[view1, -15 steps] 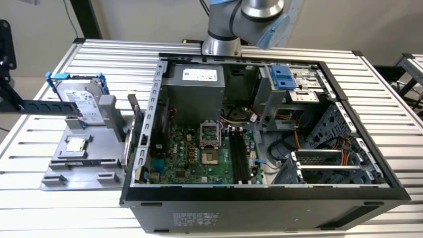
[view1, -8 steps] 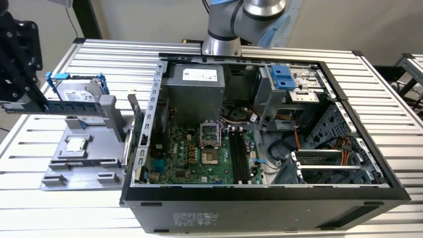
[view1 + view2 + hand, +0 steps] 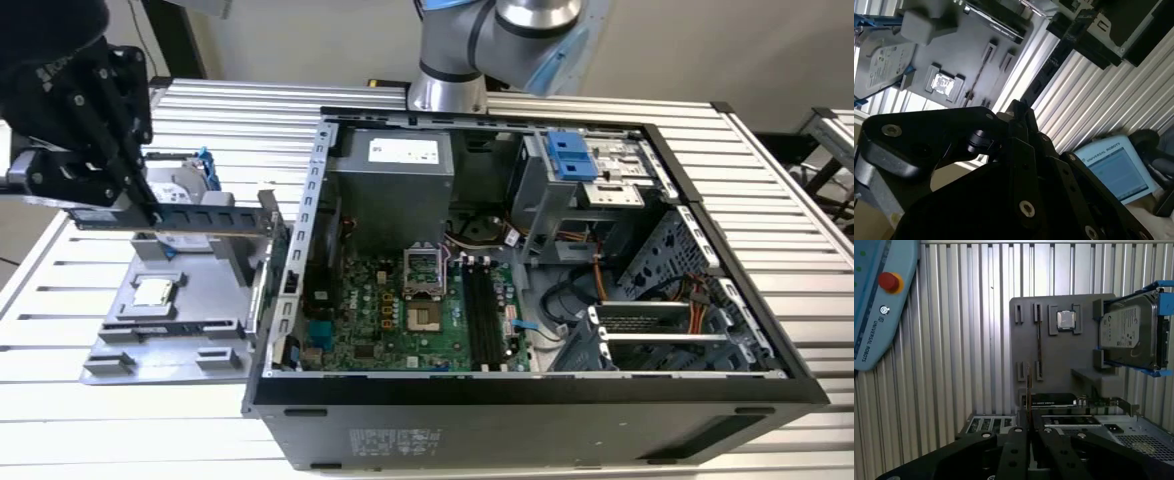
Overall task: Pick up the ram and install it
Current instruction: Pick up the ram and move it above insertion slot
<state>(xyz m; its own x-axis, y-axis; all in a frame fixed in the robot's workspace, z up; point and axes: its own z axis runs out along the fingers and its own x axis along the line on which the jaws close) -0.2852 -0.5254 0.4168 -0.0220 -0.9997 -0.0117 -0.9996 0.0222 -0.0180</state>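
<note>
at the exterior view's upper left my gripper [image 3: 114,205] has its fingers clamped together on the ram [image 3: 207,216]. the stick pokes out level toward the exterior view's right. it hangs in the air above the grey tray [image 3: 200,325], and its free end is near the wall of the computer case [image 3: 534,425]. in the first wrist view i see the ram edge-on, a thin line rising from between the closed jaws.

i judge it to be very light and stiff along its length, but thin and brittle. a twist or a hard sideways push could crack it or shear off a part. i'd say the safe hold is flat on its two faces, near the long edge away from the contacts. that keeps the contact edge free for seating. the grip i see looks to be of that kind, though i can't tell how far along the stick it sits.

on the tray lie a small square chip [image 3: 154,291] and a hard drive [image 3: 1126,332] in a blue frame. further right, inside the case, is the motherboard [image 3: 387,320] with its long black slots [image 3: 483,320].

as for writing, the hard drive carries a printed label. the power supply [image 3: 394,190] has a white sticker and the case's near wall has a small one. the control tablet [image 3: 879,305] bears lettering beside a red button. i leave all of it unread.
</note>
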